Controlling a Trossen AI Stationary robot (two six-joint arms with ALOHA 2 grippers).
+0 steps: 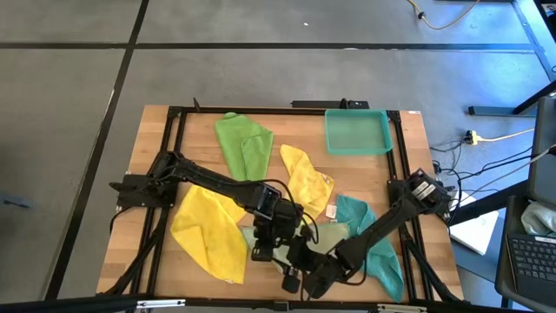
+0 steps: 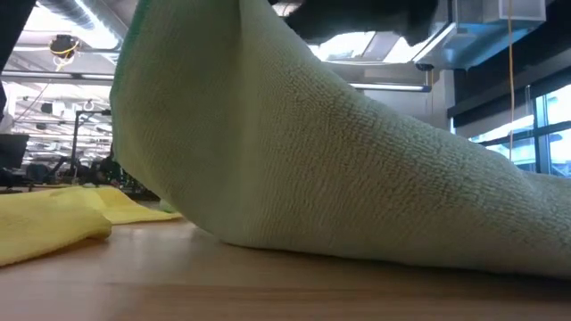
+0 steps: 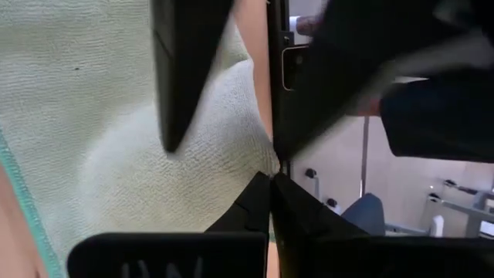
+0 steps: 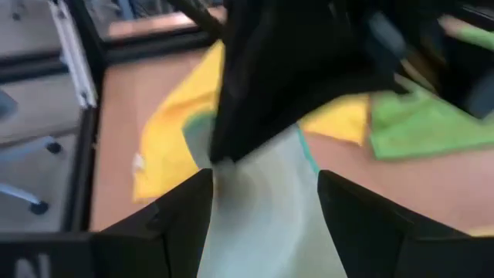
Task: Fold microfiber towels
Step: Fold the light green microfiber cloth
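Right now our left gripper pinches the pale olive towel w/ clenched fingers, lifting its edge off the worktop; right gripper, released, sits just beside it, straddling the cloth.

I can't read any text, label, brand, number or sign from where I sit. A small white tag lies on the table at the edge of a yellow towel, and I can't make out any print on it. Pale marks show on the body of my left gripper and my right gripper at the frame edges, cut off and not legible
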